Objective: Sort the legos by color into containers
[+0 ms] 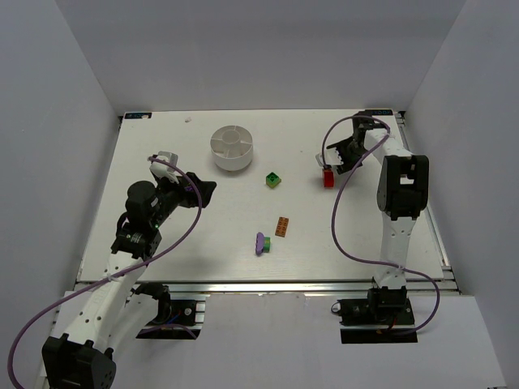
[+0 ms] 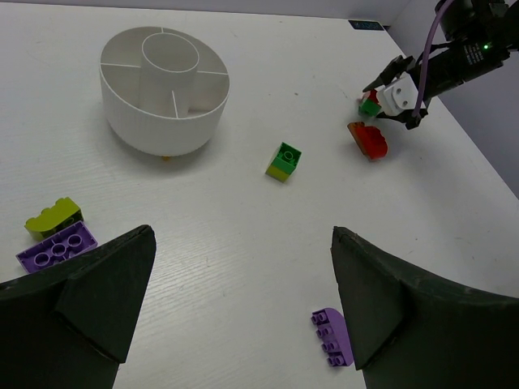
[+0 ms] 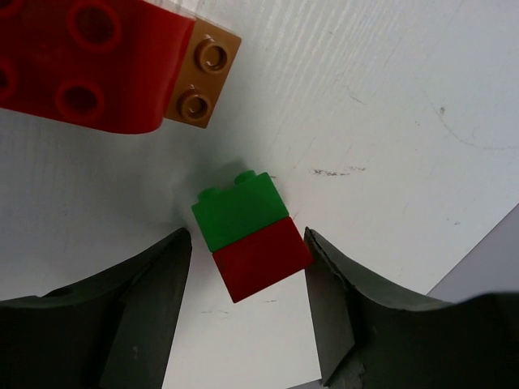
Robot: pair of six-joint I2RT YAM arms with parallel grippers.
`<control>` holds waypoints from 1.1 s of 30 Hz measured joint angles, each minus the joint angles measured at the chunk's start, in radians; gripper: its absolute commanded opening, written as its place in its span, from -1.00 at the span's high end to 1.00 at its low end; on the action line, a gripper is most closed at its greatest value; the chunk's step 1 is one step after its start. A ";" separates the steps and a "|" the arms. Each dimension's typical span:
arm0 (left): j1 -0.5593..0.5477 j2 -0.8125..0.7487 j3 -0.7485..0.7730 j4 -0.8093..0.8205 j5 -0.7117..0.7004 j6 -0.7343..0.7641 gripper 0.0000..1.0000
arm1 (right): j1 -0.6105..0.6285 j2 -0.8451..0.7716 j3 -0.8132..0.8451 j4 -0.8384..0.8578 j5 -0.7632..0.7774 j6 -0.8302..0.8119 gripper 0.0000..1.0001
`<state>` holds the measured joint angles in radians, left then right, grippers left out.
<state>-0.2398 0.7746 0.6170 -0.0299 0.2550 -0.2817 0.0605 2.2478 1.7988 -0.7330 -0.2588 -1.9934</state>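
legos [image 2: 284, 160] all lie loose on the table [image 1: 178, 251]. none shows in the white dish [image 2: 162, 130] as far as its compartments can be seen, so the sorting looks barely begun. a green-and-lime brick [image 1: 274, 180] sits just right of the dish. farther right of the dish lie a red brick [image 3: 81, 65] with a brown piece [image 3: 203, 73] at its end, and beside them a small green-on-red brick [image 3: 251, 243]. an orange brick [image 1: 282, 226] and a purple brick [image 1: 260, 243] lie on the dish's near side, well apart from it. a lime-yellow brick [image 2: 53, 216] and a second purple brick [image 2: 57, 247] lie near-left of it. the right gripper [image 1: 335, 162] brackets the green-on-red brick with jaws part-closed; whether they pinch it i cannot tell. the left gripper [image 2: 242, 235] hangs wide and holds nothing, on the dish's near side.
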 measured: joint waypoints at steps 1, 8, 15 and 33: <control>0.000 0.000 0.000 0.000 0.000 0.000 -0.96 | 0.000 -0.003 -0.005 0.000 0.002 0.000 -0.24; 0.000 -0.005 0.000 0.000 0.000 0.000 -0.96 | 0.000 -0.052 -0.072 0.000 0.019 0.000 -0.27; 0.000 -0.006 0.000 0.000 0.000 0.000 -0.96 | 0.000 -0.069 -0.103 0.006 0.052 0.000 -0.14; 0.000 -0.013 0.000 0.000 0.006 0.000 -0.96 | 0.004 -0.113 -0.125 0.029 0.070 0.074 0.52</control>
<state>-0.2398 0.7620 0.6174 -0.0296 0.2611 -0.2817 0.0647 2.1349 1.6741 -0.7040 -0.1886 -1.9190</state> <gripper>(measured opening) 0.983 0.458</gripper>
